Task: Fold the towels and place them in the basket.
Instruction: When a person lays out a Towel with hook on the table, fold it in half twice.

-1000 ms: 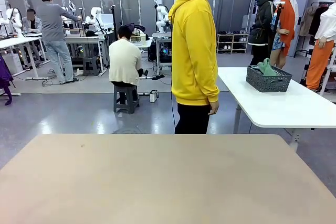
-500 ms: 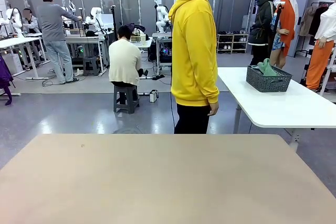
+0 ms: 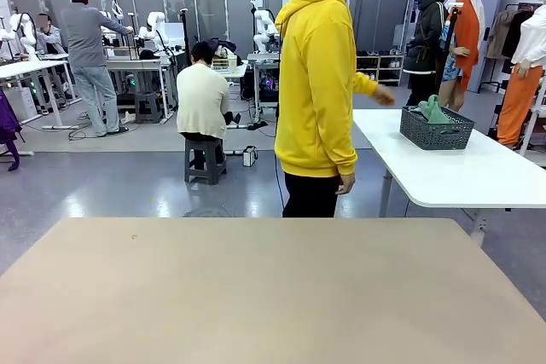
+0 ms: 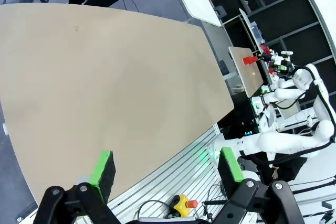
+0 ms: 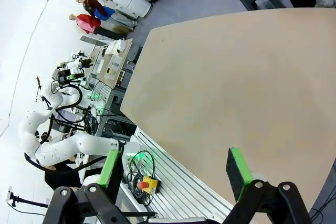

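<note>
Since a moment ago the person (image 3: 316, 83) in the yellow hoodie has turned slightly and lifted one hand (image 3: 386, 96) toward the basket (image 3: 437, 134); before, that arm hung down. The basket has not moved. It stands on the white table (image 3: 461, 172), well beyond both my grippers and off to my right, with the green towel (image 3: 433, 109) bunched inside and poking above the rim. My left gripper (image 4: 167, 163) and right gripper (image 5: 176, 169) hang over the bare beige table (image 3: 273, 296), jaws spread wide, holding nothing.
</note>
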Controlling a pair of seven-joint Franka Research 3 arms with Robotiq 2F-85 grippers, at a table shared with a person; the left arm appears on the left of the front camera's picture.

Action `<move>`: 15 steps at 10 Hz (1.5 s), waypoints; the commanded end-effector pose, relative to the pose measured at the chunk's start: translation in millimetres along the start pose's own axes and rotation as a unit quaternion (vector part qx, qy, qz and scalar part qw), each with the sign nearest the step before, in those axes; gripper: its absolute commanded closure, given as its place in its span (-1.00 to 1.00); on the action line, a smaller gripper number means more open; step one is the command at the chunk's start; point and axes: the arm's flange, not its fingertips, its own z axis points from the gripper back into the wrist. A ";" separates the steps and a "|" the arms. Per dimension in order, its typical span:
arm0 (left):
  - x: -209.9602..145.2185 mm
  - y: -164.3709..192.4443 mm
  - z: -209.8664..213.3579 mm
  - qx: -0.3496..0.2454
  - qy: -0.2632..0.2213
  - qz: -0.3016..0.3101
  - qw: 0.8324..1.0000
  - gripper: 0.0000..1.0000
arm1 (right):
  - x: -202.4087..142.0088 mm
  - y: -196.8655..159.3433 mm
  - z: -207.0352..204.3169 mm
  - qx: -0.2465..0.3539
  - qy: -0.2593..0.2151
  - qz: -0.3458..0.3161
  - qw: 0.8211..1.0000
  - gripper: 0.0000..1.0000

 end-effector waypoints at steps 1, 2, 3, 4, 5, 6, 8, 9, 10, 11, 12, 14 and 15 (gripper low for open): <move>2.3 -1.6 2.1 -0.004 -0.001 -0.006 1.000 -1.00 | -0.3 0.2 1.2 0.004 0.000 0.008 1.000 -1.00; 2.3 -1.6 2.1 -0.004 -0.001 -0.006 1.000 -1.00 | -0.3 0.2 1.2 0.004 0.000 0.008 1.000 -1.00; 2.3 -1.6 2.1 -0.004 -0.001 -0.006 1.000 -1.00 | -0.3 0.2 1.2 0.004 0.000 0.008 1.000 -1.00; 2.3 -1.6 2.1 -0.004 -0.001 -0.006 1.000 -1.00 | -0.3 0.2 1.2 0.004 0.000 0.008 1.000 -1.00; 2.3 -1.6 2.1 -0.004 -0.001 -0.006 1.000 -1.00 | -0.3 0.2 1.2 0.004 0.000 0.008 1.000 -1.00; 2.3 -1.6 2.1 -0.004 -0.001 -0.006 1.000 -1.00 | -0.3 0.2 1.2 0.004 0.000 0.008 1.000 -1.00; 2.3 -1.6 2.1 -0.004 -0.001 -0.006 1.000 -1.00 | -0.3 0.2 1.2 0.004 0.000 0.008 1.000 -1.00; 2.3 -1.6 2.1 -0.004 -0.001 -0.006 1.000 -1.00 | -0.3 0.2 1.2 0.004 0.000 0.008 1.000 -1.00; 2.3 -1.6 2.1 -0.004 -0.001 -0.006 1.000 -1.00 | -0.3 0.2 1.2 0.004 0.000 0.008 1.000 -1.00; 2.3 -1.6 2.1 -0.004 -0.001 -0.006 1.000 -1.00 | -0.3 0.2 1.2 0.004 0.000 0.008 1.000 -1.00; 2.3 -1.6 2.1 -0.004 -0.001 -0.006 1.000 -1.00 | -0.3 0.2 1.2 0.004 0.000 0.008 1.000 -1.00; 2.3 -1.6 2.1 -0.004 -0.001 -0.006 1.000 -1.00 | -0.3 0.2 1.2 0.004 0.000 0.008 1.000 -1.00; 2.3 -1.6 2.1 -0.004 -0.001 -0.006 1.000 -1.00 | -0.3 0.2 1.2 0.004 0.000 0.008 1.000 -1.00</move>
